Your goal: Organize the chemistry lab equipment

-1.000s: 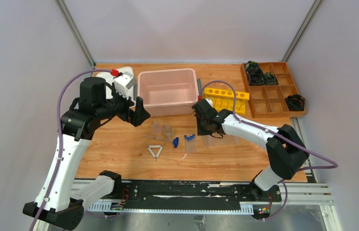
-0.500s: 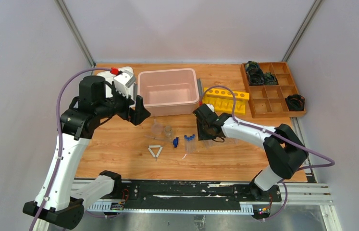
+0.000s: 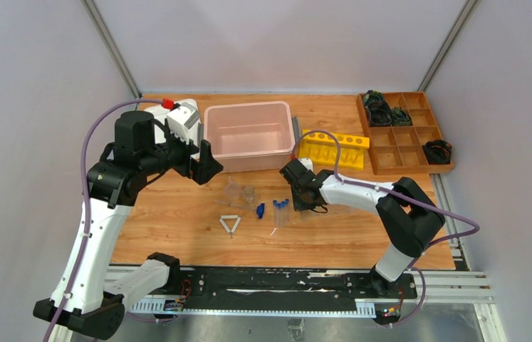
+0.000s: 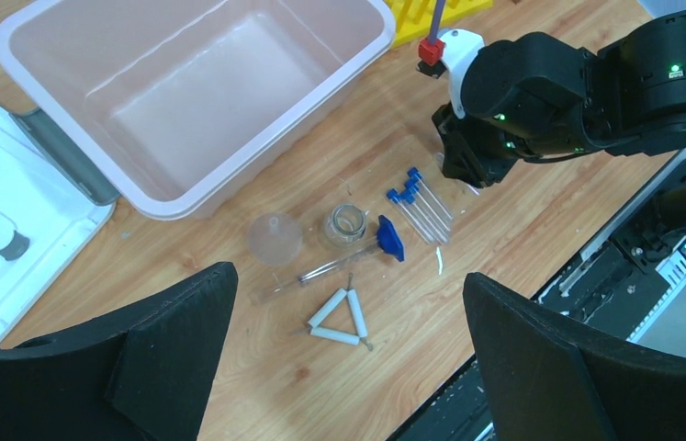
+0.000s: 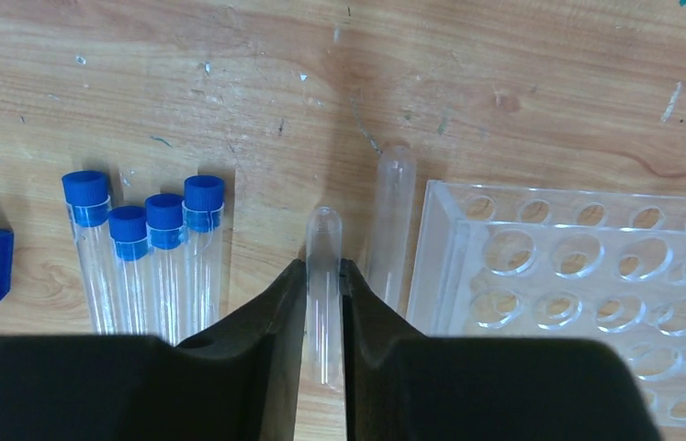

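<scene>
Uncapped clear tube (image 5: 323,234) lies flat on the worktop (image 3: 177,228), rounded end toward 12 o'clock in my right wrist view. My right claw (image 5: 324,276) is nearly closed, one finger pressed on each side of that tube.

At 1 o'clock, just beside it, a second uncapped tube (image 5: 390,216). I cannot tell whether it touches the clear tube tray (image 5: 587,276), which sits at 3 o'clock. At 9 o'clock, four blue-capped tubes (image 5: 148,253) lie side by side, caps toward 12.

From the top camera, left of the capped tubes: thin rod (image 4: 330,268) with a blue end, small beaker (image 4: 346,223), white triangle (image 4: 339,317), all apart.

My left claw (image 4: 348,285) hangs above them, spread fully wide, holding nothing. Pink tub (image 4: 265,152) sits at 12 o'clock of the group, yellow rack (image 3: 334,147) at 2.
</scene>
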Tool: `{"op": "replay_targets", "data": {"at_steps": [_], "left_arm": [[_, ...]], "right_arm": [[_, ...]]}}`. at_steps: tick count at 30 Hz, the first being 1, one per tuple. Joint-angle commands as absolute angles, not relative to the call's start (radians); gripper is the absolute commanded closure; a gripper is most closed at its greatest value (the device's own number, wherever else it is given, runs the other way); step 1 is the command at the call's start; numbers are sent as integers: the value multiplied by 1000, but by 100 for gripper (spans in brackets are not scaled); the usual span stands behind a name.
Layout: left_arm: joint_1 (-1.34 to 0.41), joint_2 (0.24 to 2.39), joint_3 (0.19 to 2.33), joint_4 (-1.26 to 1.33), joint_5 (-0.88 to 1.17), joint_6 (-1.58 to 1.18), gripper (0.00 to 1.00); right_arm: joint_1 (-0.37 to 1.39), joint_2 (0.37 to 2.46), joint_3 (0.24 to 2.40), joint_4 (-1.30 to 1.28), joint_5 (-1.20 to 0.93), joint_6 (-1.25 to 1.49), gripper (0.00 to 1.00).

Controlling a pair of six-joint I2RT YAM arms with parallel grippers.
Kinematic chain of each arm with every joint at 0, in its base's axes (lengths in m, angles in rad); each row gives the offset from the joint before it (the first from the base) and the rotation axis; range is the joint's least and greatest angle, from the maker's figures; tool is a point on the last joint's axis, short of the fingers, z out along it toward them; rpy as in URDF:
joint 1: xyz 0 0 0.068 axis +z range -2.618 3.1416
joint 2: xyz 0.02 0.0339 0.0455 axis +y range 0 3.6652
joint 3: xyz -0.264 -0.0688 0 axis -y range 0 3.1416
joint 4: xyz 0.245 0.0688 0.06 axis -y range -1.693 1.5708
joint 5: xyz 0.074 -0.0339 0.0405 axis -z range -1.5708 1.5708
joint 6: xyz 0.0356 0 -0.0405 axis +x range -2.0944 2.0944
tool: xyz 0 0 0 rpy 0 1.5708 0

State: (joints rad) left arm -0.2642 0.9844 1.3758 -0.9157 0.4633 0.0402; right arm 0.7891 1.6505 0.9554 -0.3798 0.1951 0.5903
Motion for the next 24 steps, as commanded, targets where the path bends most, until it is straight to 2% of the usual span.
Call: {"op": "replay_targets", "data": {"at_steps": [1, 5, 15, 24], "left_arm": [[-259, 983, 1407, -910, 485, 29, 0], [-259, 983, 1408, -910, 503, 29, 0], [-259, 967, 1386, -910, 595, 37, 0], [-259, 931, 1341, -905, 775, 5, 3]], "right_arm": [[814, 1668, 973, -411, 235, 623, 83], [814, 1581, 1009, -451, 237, 633, 100], [836, 1315, 1165, -468, 180, 626, 100], [1004, 1241, 1254, -126, 194, 603, 100]]}}
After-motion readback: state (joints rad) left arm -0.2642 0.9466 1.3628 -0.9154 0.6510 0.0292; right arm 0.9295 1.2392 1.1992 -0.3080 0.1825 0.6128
